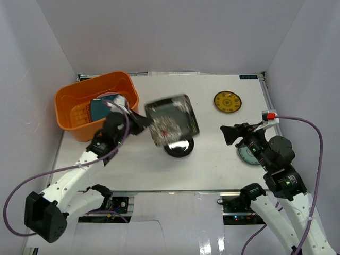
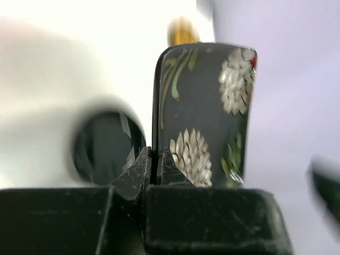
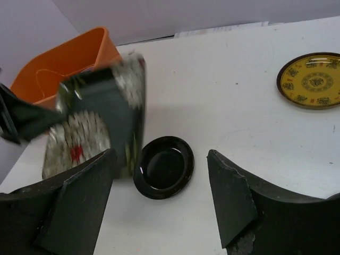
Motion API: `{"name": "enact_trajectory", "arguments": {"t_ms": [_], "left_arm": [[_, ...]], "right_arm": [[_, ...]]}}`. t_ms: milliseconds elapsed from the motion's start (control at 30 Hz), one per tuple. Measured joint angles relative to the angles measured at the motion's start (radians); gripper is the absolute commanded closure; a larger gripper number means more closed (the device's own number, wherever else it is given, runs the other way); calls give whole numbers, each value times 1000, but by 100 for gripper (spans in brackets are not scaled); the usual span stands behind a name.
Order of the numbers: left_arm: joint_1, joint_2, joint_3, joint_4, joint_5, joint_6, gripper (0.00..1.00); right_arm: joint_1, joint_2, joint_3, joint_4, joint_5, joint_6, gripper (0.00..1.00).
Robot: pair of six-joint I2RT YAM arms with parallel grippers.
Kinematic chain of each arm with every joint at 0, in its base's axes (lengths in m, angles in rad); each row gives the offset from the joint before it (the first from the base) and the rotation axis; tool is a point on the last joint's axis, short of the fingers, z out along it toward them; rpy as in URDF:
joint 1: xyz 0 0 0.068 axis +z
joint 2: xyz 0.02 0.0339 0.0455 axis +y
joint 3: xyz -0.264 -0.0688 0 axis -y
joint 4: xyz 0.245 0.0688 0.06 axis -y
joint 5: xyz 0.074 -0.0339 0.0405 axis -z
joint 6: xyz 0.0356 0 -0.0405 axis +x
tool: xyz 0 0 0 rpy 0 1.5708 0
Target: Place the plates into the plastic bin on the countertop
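My left gripper (image 1: pixel 142 122) is shut on the edge of the black floral square plate (image 1: pixel 172 120), holding it blurred and lifted above the countertop (image 1: pixel 223 154); its white flowers show in the left wrist view (image 2: pixel 204 114). The glossy black round plate (image 1: pixel 178 147) lies just below it and shows in the right wrist view (image 3: pixel 163 167). The orange plastic bin (image 1: pixel 71 125) stands at far left with a teal plate (image 1: pixel 101 108) inside. The small yellow plate (image 1: pixel 227 101) lies at back right. My right gripper (image 1: pixel 229 134) is open and empty, over a light-blue patterned plate (image 1: pixel 246 154).
Grey walls close the countertop on three sides. The right arm's body (image 1: pixel 279 159) stands over the right front corner. A purple cable (image 1: pixel 313 133) loops along the right wall.
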Motion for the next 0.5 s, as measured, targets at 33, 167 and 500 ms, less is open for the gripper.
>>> {"name": "enact_trajectory", "arguments": {"t_ms": [33, 167, 500], "left_arm": [[95, -3, 63, -25, -3, 19, 100], [444, 79, 344, -79, 33, 84, 100], [925, 401, 528, -130, 250, 92, 100]], "right_arm": [[0, -1, 6, 2, 0, -3, 26], [0, 0, -8, -1, -14, -7, 26], [0, 19, -98, -8, -61, -18, 25]]}}
